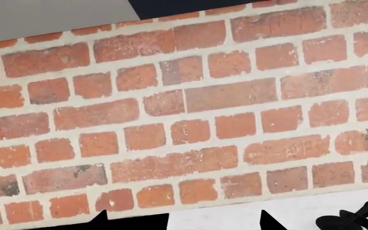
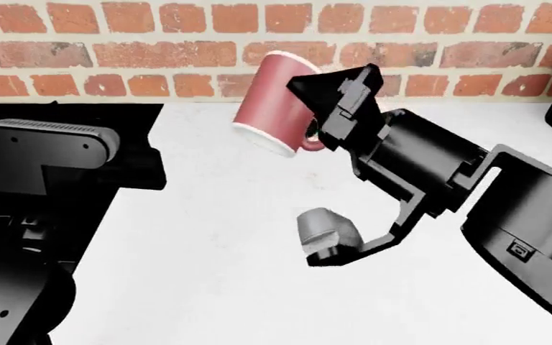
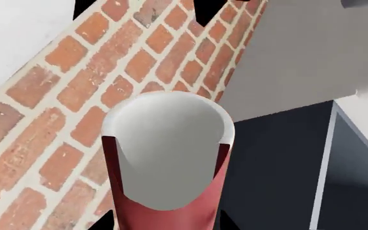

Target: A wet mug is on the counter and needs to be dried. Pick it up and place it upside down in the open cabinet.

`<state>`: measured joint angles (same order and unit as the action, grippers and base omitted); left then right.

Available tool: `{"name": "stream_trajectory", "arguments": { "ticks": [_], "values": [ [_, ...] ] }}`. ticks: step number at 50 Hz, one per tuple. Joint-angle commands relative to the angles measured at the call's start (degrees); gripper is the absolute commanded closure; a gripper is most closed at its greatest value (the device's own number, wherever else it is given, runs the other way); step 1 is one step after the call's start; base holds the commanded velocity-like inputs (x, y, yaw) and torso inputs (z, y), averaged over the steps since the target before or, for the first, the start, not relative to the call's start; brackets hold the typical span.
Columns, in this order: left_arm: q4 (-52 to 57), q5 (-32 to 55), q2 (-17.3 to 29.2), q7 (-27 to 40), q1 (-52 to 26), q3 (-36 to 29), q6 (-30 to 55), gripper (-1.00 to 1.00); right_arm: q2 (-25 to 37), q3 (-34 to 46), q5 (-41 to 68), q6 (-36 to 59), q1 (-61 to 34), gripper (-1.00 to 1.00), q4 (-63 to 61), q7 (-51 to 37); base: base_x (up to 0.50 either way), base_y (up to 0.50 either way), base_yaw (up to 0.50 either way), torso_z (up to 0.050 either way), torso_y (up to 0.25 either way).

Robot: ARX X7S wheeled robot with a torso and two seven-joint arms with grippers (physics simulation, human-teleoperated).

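Hanging tilted above the counter (image 2: 228,237), the mug (image 2: 274,102) sits pinched in the right gripper (image 2: 326,108), white rim lowest, before the brick wall (image 2: 161,43). No readable writing shows anywhere. Whether the left gripper's (image 1: 184,223) jaws are spread, I cannot tell.

- The mug (image 2: 268,100) looks like smooth ceramic, its red outside matt and its white inside (image 3: 165,148) even and unglossed.
- The surface (image 2: 238,273) is a smooth, plain white slab with a faint mottling.
- The brick wall (image 1: 184,115) is rough, with weathered red bricks and pale, gritty mortar.
- The right gripper (image 2: 338,97) looks like matt black plastic.
- The cabinet (image 3: 286,62) panel is flat, matt grey.
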<state>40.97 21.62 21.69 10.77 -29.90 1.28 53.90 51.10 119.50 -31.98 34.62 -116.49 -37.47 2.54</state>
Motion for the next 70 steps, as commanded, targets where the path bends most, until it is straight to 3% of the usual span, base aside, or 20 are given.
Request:
{"name": "stream_trajectory", "arguments": {
  "ticks": [1,5,10,14,15,18,21,27,36,47,54,70],
  "values": [
    [2.3,2.0,2.5,-1.6,-1.2,-0.4,3.7,-1.0,1.2,5.7,-10.2,-9.1,-5.8,1.0,0.9,2.4,0.0,0.0,0.0,0.0,0.0],
    [5.7,11.0,4.6,-6.1,-5.2,4.5,14.9,-1.0,1.7,6.3,-11.6,-11.1,-6.9,1.0,1.2,2.5,0.0,0.0,0.0,0.0,0.0],
    [8.2,31.8,2.1,-10.9,-12.5,20.1,35.7,-1.0,2.1,6.4,-12.4,-12.3,-7.0,1.0,1.5,2.0,0.0,0.0,0.0,0.0,0.0],
    [1.1,59.1,8.1,5.1,-12.5,23.6,35.8,-1.0,2.9,6.8,-14.1,-13.7,-7.7,1.0,1.6,1.6,0.0,0.0,0.0,0.0,0.0],
    [1.6,62.3,10.2,6.1,-12.3,22.8,35.6,-1.0,3.0,6.9,-14.5,-13.9,-7.7,1.0,1.7,1.5,0.0,0.0,0.0,0.0,0.0],
    [2.1,65.7,14.0,7.1,-10.8,21.4,34.7,-1.0,3.1,7.0,-15.3,-14.2,-7.6,1.0,2.0,1.1,0.0,0.0,0.0,0.0,0.003],
    [0.0,75.0,16.2,10.8,-9.3,22.8,31.8,-1.0,3.1,7.0,-16.3,-14.8,-7.7,1.0,2.9,0.4,0.0,0.0,0.0,0.0,0.0],
    [-2.3,85.7,18.6,16.2,-6.8,21.1,26.9,-1.0,3.1,6.8,-17.2,-15.0,-7.3,1.0,3.9,-0.2,0.0,0.0,0.0,0.0,0.0],
    [-6.2,91.6,19.4,18.9,-8.7,12.3,24.5,-1.0,2.7,6.8,-19.5,-15.4,-6.2,1.0,2.9,-1.0,0.0,0.0,0.0,0.0,0.0],
    [-12.9,94.2,19.7,19.2,-21.0,-0.2,25.9,-1.0,2.6,7.6,-24.4,-16.3,-4.6,1.0,1.2,-2.4,0.0,0.0,0.0,0.0,0.0],
    [-17.7,93.5,21.5,17.2,-25.3,-3.5,28.5,-1.0,2.9,7.8,-26.6,-17.2,-4.7,1.0,0.8,-3.0,0.0,0.0,0.0,0.0,0.0],
    [-19.1,92.1,20.6,14.4,-27.5,-6.7,29.1,-1.0,2.4,7.5,-28.2,-16.8,-2.8,1.0,1.1,-3.2,0.0,0.0,0.0,0.0,0.001]
  ]
}}
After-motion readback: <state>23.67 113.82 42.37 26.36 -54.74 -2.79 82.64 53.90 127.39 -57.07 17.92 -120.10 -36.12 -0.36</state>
